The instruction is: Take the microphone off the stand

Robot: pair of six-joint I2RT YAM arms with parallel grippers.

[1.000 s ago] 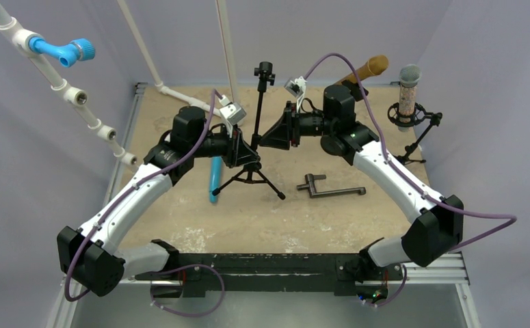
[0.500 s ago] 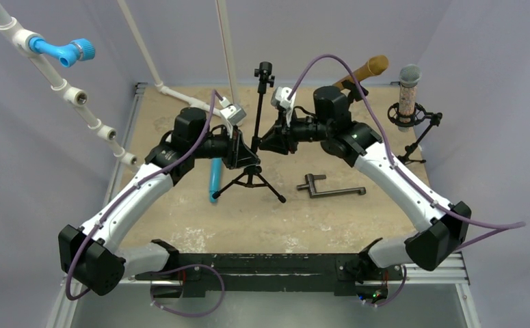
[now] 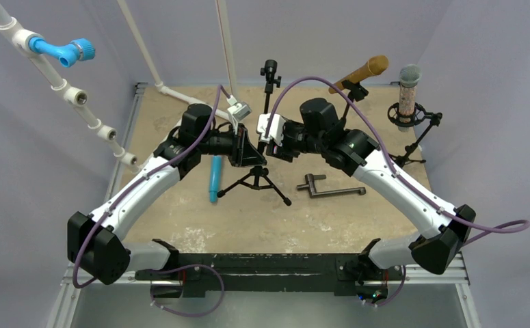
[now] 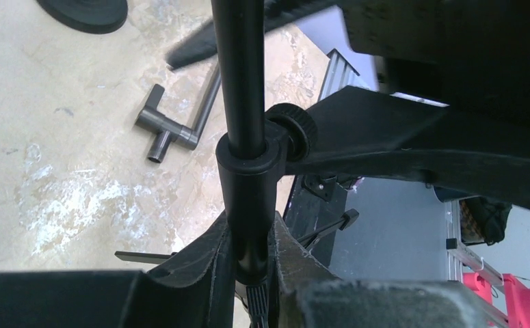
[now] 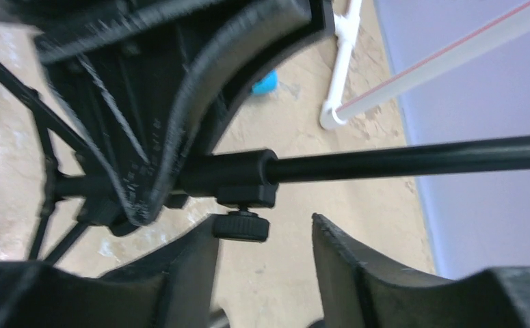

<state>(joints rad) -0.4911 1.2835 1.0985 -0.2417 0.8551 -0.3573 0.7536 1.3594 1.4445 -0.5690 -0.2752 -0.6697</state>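
Two things flank the tripod stand (image 3: 256,179): blue tube (image 3: 214,179), grey handle (image 3: 337,192).

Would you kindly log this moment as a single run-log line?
left gripper: shut on stand pole | right gripper: open, by clamp knob

the stand pole (image 4: 238,75) is smooth, satin black metal; the table (image 4: 57,137) looks rough, mottled, sandy stone.

White arms (image 3: 139,195) with black joints (image 3: 98,249) carry purple cables (image 3: 303,80).
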